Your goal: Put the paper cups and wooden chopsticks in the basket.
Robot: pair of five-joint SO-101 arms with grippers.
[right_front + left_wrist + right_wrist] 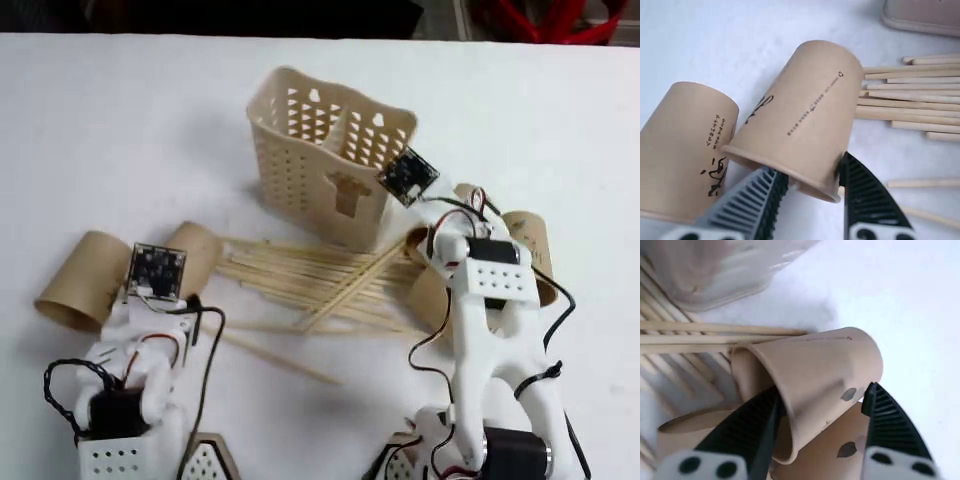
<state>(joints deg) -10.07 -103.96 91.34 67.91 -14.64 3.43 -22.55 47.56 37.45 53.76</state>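
The left arm sits folded low at the near edge, its wrist tipped down and the left gripper spread wide, while the right arm extends farther forward, its right gripper likewise angled down with fingers well apart.

The high camera looks down over the desk; both wrist cameras sit close above it, sharing the chopsticks.

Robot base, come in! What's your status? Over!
Left jaws open at rim of paper cup. Right jaws open, one inside second paper cup. Chopsticks piled on table in front of basket. Over.
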